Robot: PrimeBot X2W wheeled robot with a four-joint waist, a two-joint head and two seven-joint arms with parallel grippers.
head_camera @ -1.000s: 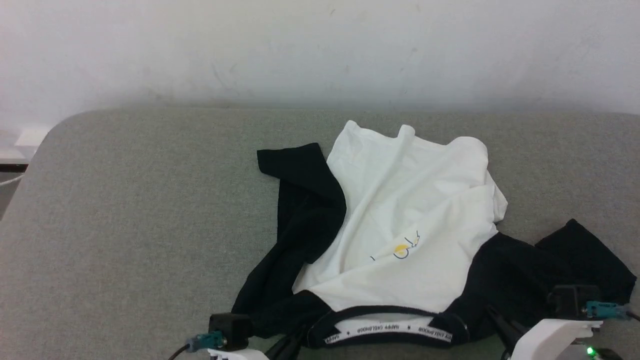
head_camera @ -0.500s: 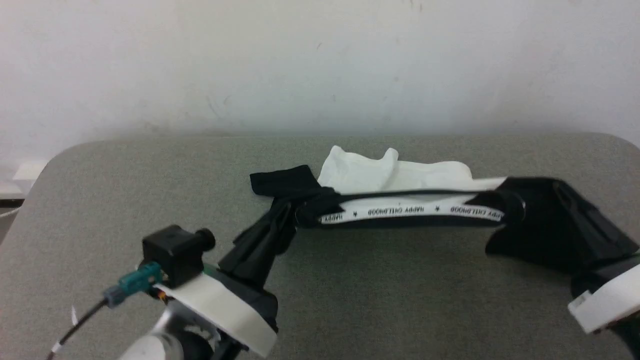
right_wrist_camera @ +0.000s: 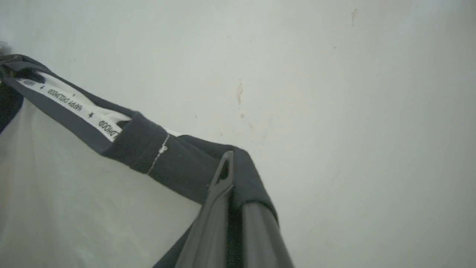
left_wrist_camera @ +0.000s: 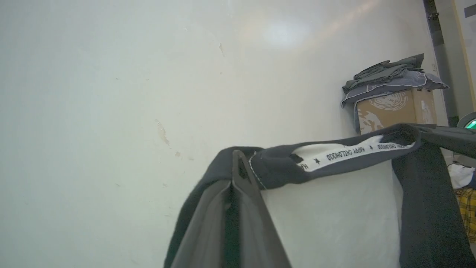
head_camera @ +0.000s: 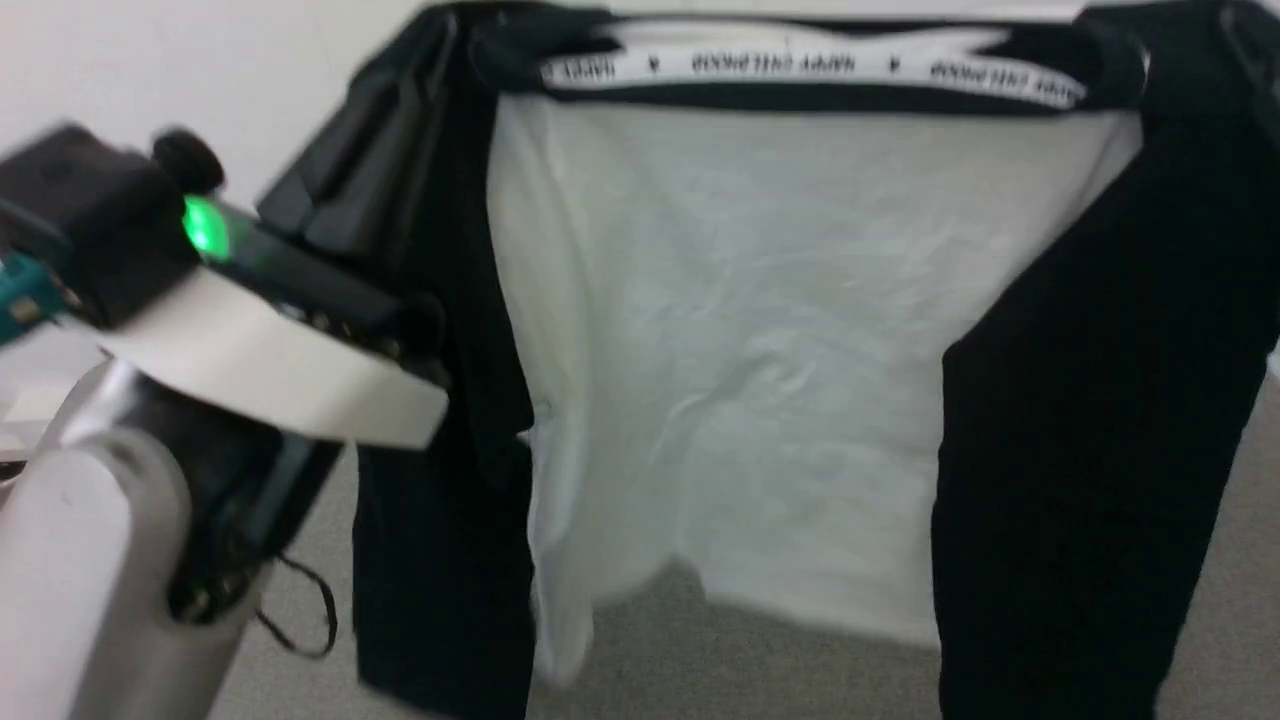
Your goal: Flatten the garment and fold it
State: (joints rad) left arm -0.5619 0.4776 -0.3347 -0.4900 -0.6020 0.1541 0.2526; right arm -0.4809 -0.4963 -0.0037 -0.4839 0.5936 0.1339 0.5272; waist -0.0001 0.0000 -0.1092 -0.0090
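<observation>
The garment (head_camera: 780, 350) hangs in the air in front of me, its white body spread flat between two black sleeves (head_camera: 1080, 450). Its black neck trim with a white lettered tape (head_camera: 800, 65) is stretched taut along the top. My left gripper (left_wrist_camera: 237, 163) is shut on the black shoulder cloth at one end of the neckline. My right gripper (right_wrist_camera: 227, 163) is shut on the other shoulder. The left arm (head_camera: 230, 340) fills the head view's lower left. No chest print faces me.
A grey padded surface (head_camera: 760, 660) lies below the hanging hem. A white wall (left_wrist_camera: 111, 93) stands behind. In the left wrist view a cardboard box (left_wrist_camera: 394, 108) topped with folded grey cloths stands far right, with a yellow plaid cloth (left_wrist_camera: 466, 208) lower down.
Both grippers have lifted the garment by its shoulders off the grey surface, and it now hangs spread out. The head view has shifted as well.
</observation>
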